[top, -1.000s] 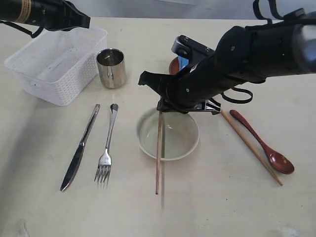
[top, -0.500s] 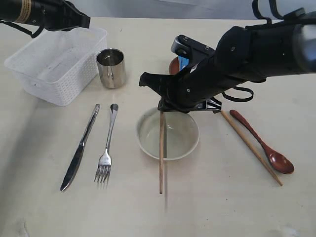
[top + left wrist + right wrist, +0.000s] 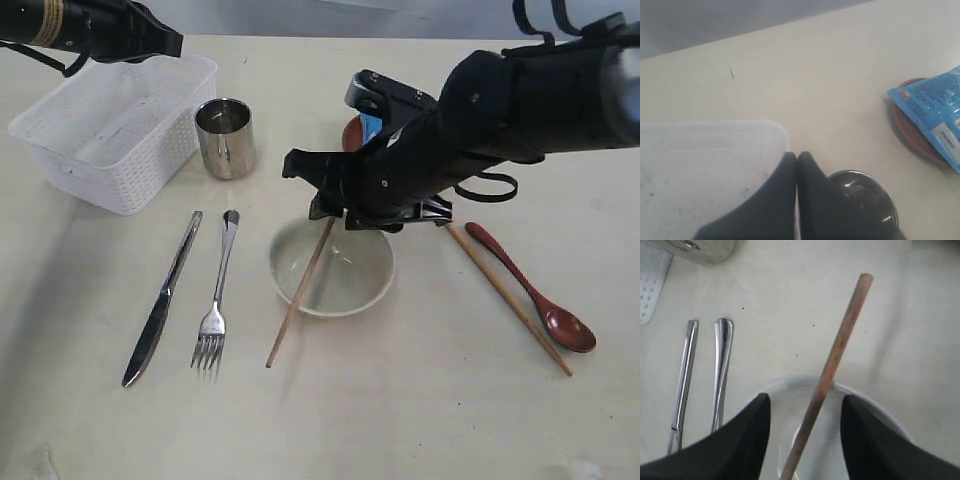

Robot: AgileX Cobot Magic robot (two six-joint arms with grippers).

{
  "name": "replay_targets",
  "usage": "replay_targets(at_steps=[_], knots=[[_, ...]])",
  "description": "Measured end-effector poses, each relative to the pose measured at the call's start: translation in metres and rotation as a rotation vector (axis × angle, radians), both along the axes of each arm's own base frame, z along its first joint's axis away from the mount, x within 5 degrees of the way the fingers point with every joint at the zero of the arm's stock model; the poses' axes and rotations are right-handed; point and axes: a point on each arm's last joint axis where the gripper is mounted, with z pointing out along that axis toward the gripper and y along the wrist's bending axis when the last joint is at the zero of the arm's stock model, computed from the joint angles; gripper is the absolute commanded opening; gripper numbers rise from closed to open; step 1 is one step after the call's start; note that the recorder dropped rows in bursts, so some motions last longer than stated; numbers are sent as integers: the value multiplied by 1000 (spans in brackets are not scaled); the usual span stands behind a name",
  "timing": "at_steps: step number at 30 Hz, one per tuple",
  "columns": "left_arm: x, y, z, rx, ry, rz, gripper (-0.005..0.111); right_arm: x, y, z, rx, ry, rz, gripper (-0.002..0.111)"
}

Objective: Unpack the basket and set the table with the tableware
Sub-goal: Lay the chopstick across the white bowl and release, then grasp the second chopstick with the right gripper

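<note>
The right gripper (image 3: 804,400) has its jaws apart just above the bowl (image 3: 378,290), gripping nothing. The chopstick (image 3: 840,347) lies loose between them, slanting across the bowl's rim, its near end out over the table (image 3: 420,400) on the bowl's fork (image 3: 215,300) side. The left gripper (image 3: 797,156), clenched empty, hangs well away from the bowl, over the empty-looking basket (image 3: 120,175).

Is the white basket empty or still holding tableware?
Empty, as far as seen: the basket shows only bare floor; an arm hides its far edge.

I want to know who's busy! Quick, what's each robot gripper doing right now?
Left gripper: closed, holding nothing.
Right gripper: open; the chopstick sits loose between its jaws, leaning on the bowl.
</note>
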Motion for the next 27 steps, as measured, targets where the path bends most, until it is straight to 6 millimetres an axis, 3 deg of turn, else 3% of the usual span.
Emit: replay_targets(at_steps=[7,11,15,17,24,27], knots=[[0,0,0,0,0,0,0,-9,-7,41,18,-117,77,44],[0,0,0,0,0,0,0,-19,-29,62,-102,-136,167,44],[0,0,0,0,0,0,0,-6,-78,45,-354,-8,183,44],[0,0,0,0,0,0,0,1,-89,35,-397,24,199,44],[0,0,0,0,0,0,0,12,-97,-7,-481,147,287,44],[0,0,0,0,0,0,0,14,-97,-16,-493,153,307,44]])
